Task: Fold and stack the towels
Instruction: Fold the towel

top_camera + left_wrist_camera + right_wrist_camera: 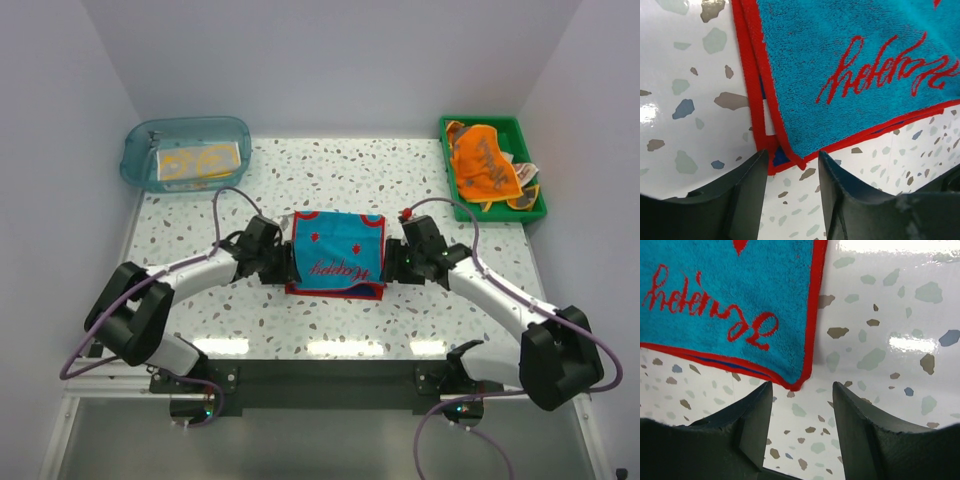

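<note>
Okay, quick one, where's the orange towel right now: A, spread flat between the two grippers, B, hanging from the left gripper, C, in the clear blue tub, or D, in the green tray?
D: the orange towel lies bunched inside the green tray at the far right of the top view.

Fuzzy terry-cloth teal towel (337, 255) lies on a glossy speckled table (400, 180)
</note>
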Robot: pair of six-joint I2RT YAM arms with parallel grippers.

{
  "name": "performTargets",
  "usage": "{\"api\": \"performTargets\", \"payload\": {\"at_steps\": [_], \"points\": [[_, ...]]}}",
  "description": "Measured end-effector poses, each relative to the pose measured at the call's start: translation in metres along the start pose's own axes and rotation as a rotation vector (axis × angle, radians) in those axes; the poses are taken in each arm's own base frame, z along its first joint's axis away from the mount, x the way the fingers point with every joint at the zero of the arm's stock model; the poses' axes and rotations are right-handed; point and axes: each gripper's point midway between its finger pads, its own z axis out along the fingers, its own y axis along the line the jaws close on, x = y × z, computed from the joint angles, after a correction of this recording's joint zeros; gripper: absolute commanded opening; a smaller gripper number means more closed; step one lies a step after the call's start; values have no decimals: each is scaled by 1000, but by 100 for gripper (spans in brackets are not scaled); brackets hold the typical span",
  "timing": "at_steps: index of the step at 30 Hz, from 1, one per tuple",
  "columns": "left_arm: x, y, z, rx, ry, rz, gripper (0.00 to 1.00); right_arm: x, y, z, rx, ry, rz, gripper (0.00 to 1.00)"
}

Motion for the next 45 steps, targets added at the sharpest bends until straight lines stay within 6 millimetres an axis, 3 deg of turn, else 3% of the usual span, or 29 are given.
{"api": "performTargets", "payload": {"at_steps": [5, 26, 39, 45], "points": [[4, 4, 5, -33, 23, -25, 37, -2, 1, 7, -5, -18, 41, 55], [17, -2, 13, -73, 78, -15, 38, 8, -1, 19, -9, -27, 126, 55], [20, 1, 14, -95, 91, -24, 1, 14, -3, 24, -7, -22, 178, 51], [20, 0, 14, -94, 91, -21, 0, 19, -4, 27, -5, -19, 222, 50]]}}
